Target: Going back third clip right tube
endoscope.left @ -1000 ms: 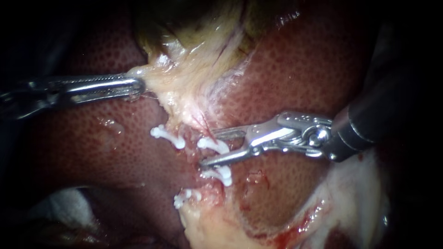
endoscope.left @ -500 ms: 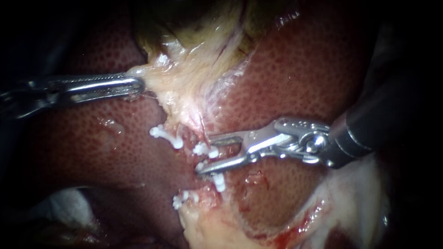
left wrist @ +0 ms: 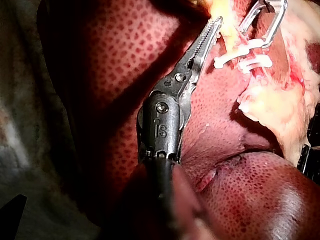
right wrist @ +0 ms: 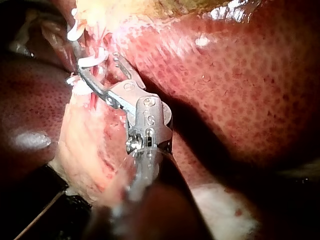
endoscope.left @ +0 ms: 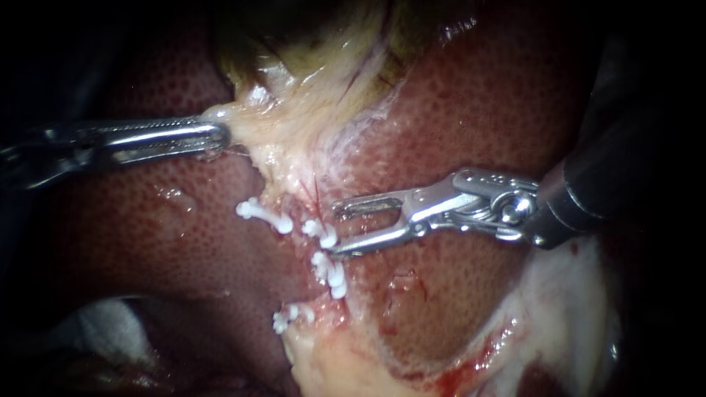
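White clips (endoscope.left: pixel 321 231) (endoscope.left: pixel 329 270) sit across the reddish right tube (endoscope.left: pixel 316 251), one below the other. A third white clip (endoscope.left: pixel 287 317) lies lower, and another (endoscope.left: pixel 265 217) lies to the left. My right instrument (endoscope.left: pixel 336 229) has its jaws open and empty, their tips just right of the upper clip. The right wrist view shows those open jaws (right wrist: pixel 95 54) beside the clips (right wrist: pixel 90 61). My left instrument (endoscope.left: pixel 219 137) is shut on pale gallbladder tissue (endoscope.left: pixel 294 125) and holds it to the left. The same hold (left wrist: pixel 212 27) shows in the left wrist view.
Dark red liver (endoscope.left: pixel 478 110) surrounds the site. Pale fatty tissue with fresh blood (endoscope.left: pixel 471 353) lies at the lower right. White gauze (endoscope.left: pixel 103 323) shows at the lower left.
My right instrument has drawn back to the right with its jaws open. The two clips on the right tube have settled leftward, with the lower jaw's tip still at them. The left instrument has held still.
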You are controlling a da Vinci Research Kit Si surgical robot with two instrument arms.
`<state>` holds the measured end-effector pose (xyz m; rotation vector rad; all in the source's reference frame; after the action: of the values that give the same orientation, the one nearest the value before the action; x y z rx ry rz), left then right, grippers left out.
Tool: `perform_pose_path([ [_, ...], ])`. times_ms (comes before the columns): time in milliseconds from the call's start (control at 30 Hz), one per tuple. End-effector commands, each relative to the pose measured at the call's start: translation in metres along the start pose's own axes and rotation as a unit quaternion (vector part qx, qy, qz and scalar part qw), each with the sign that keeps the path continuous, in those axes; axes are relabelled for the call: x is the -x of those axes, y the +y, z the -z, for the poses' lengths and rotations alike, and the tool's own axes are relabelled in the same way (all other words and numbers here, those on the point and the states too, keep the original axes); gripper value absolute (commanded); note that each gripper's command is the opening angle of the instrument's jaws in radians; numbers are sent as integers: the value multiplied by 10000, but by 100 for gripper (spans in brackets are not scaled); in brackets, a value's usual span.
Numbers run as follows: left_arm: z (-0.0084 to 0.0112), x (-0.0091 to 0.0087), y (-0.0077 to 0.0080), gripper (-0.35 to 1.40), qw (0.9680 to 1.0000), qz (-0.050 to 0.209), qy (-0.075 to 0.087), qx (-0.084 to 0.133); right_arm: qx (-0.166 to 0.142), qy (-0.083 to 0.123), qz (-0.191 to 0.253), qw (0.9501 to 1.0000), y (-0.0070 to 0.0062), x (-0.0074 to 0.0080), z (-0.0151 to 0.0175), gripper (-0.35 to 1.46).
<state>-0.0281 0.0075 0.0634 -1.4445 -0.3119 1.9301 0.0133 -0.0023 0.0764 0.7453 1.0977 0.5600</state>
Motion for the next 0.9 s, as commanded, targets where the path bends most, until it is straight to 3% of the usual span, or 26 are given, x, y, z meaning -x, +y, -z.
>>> perform_pose_path([
  [33,0,0,0,-35,10000,-1,1,2,-21,-8,4,10000,-1,0,1,49],
  [167,1,0,0,-35,10000,-1,1,-12,-36,-12,5,10000,-4,1,6,49],
  [400,2,0,0,-35,10000,-2,0,-10,62,28,-76,9999,-1,-13,36,49],
  [667,1,0,0,-35,10000,-1,0,-11,2,12,-91,10000,-16,-15,39,49],
  [900,3,1,-1,-35,10000,-3,0,-6,-180,-38,667,9976,-39,-33,83,49],
])
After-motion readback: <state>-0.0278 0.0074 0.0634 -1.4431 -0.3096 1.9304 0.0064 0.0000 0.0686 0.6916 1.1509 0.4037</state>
